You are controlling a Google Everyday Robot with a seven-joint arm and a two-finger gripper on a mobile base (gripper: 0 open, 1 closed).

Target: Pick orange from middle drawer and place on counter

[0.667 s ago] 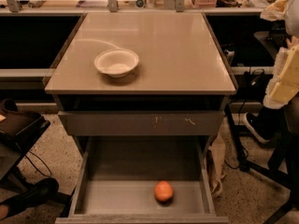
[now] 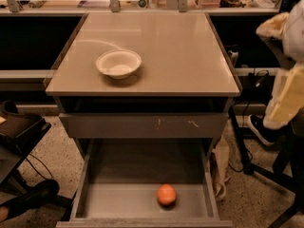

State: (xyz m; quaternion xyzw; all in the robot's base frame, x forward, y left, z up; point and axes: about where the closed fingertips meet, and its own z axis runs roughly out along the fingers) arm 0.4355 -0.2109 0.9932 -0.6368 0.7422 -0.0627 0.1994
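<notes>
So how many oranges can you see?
1. The orange lies in the open middle drawer, near its front. The drawer's dark back could hide more. The gripper hangs at the picture's right edge.

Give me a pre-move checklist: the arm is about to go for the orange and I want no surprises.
1. Middle drawer pulled open: ok.
2. Orange in plain sight, lying on the drawer floor near the front, right of centre: ok.
3. Nothing else showing in the drawer around the orange: ok.
4. Counter has bare room for the placing; the white bowl sits only on its left part: ok.
5. Tool lined up over the orange: not ok. It is at the right edge of the view, beside the counter and well off the drawer.
</notes>
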